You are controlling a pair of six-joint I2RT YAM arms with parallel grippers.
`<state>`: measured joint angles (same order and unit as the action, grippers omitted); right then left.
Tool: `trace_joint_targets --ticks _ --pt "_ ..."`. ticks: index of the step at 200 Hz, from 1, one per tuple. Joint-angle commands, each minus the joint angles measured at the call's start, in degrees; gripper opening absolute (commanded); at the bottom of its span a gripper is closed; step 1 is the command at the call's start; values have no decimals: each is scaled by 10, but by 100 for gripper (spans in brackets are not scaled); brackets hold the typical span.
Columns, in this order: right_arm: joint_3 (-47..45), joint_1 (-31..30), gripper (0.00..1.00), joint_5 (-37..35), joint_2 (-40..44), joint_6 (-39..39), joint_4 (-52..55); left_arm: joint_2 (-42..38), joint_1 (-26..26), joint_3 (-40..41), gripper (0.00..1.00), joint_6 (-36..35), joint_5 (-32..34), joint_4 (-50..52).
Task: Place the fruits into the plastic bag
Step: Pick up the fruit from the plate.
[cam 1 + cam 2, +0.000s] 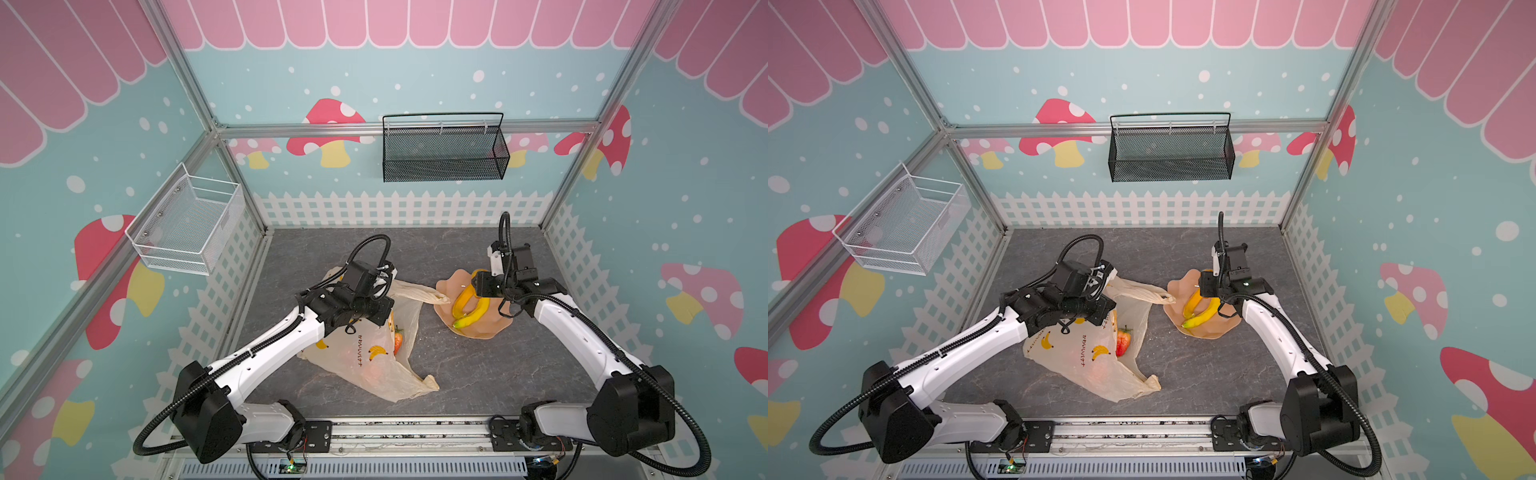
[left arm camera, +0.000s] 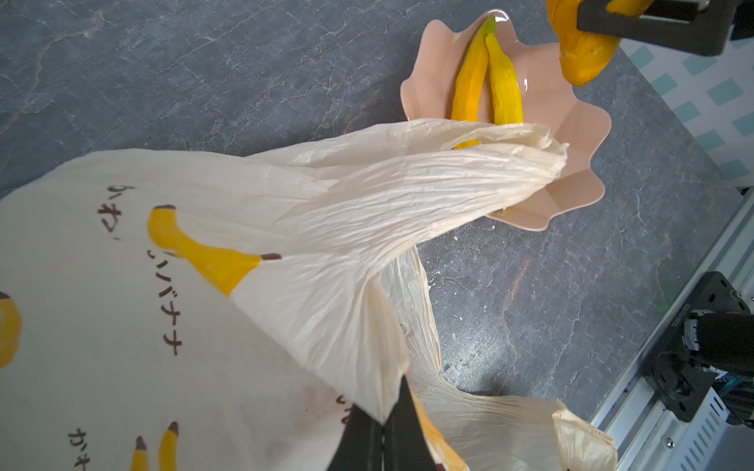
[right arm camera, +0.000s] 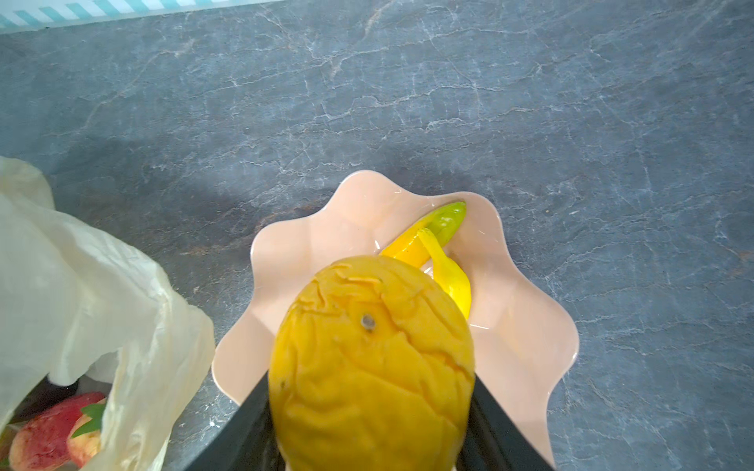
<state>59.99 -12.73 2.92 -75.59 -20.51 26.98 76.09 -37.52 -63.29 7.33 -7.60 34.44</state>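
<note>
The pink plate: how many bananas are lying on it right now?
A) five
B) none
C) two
C: two bananas lie side by side on the plate, while a wrinkled yellow fruit is held above it, clamped in the right gripper.

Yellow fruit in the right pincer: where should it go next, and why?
Probably sideways, toward the open mouth of the plastic bag. The right pincer grips a wrinkled yellow fruit over the plate, while the left pincer pinches the bag's edge up. A red and yellow fruit lies inside, and two bananas wait on the plate.
</note>
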Motion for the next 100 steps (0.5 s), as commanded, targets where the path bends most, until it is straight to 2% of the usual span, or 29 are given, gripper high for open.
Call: trace_joint_targets --ticks 1,30,71,100 --pt "3 4 50 39 18 17 -4 5 3 -11 0 2 -7 -5" --pt "-5 4 50 78 34 28 -17 4 3 -12 0 2 -7 -5" --pt "-42 -1 49 266 71 36 -85 4 3 -14 0 3 -8 -5" --pt "-75 -4 49 307 111 34 -107 4 3 -14 0 4 -7 -5"
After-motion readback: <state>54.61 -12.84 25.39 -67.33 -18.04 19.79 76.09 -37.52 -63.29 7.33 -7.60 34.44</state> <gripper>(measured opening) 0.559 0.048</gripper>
